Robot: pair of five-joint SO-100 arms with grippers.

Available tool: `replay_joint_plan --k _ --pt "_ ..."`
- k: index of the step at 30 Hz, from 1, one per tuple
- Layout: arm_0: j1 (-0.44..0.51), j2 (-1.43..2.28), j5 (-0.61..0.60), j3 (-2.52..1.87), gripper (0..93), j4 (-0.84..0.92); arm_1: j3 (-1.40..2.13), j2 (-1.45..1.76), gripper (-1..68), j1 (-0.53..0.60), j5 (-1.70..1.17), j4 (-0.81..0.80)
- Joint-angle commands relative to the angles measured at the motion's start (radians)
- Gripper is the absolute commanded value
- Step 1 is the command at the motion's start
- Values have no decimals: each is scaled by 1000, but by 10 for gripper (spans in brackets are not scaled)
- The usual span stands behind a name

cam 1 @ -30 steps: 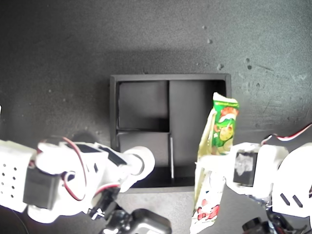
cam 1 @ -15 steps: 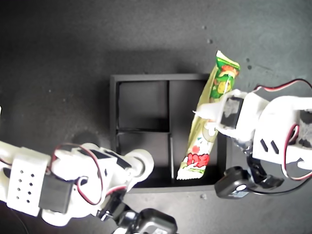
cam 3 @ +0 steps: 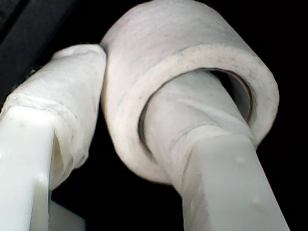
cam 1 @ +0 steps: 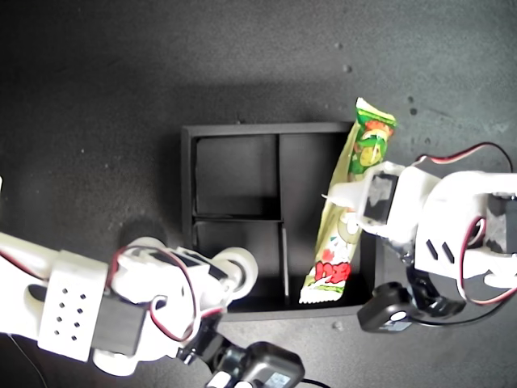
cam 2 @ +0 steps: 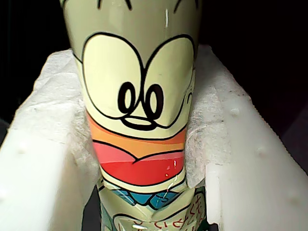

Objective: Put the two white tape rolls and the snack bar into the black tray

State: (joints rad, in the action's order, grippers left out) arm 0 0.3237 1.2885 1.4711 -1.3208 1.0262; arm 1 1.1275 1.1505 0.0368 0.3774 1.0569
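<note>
You have the bar pinched across its middle in my first gripper, which sits at the exterior view's right. In the first wrist view the two padded fingers press the wrapper from either side, a cartoon face with big eyes between them. From the exterior view the bar lies slanted over the tray: its lower red-printed end is down inside the long compartment on the exterior view's right, while its green upper end sticks out past the tray's far wall. You cannot tell from these pictures whether the lower end touches the floor of the compartment.

One roll is held by my second gripper, at the exterior view's lower left. The second wrist view shows how: one finger runs through the roll's open centre and the other bears on its outer face, so the jaws are clamped on the ring's wall. In the exterior view that roll hangs over the near small compartment, close to the tray's near wall. The far small compartment shows only bare black floor.

The tray sits on a dark, speckled table.
</note>
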Motion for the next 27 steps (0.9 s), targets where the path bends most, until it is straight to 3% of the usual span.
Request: replay_joint_plan --k 1,8,14,21,27 --pt "15 8 8 57 72 -14 2 8 68 3 -17 -20" --pt "20 20 2 78 89 31 -2 8 175 15 -20 15" --pt "11 48 -6 149 89 147 -51 8 202 18 -26 107" --pt "-61 51 -25 454 90 522 -345 8 214 -31 -66 377" --pt "-84 58 118 591 99 785 -703 8 217 -35 -44 637"
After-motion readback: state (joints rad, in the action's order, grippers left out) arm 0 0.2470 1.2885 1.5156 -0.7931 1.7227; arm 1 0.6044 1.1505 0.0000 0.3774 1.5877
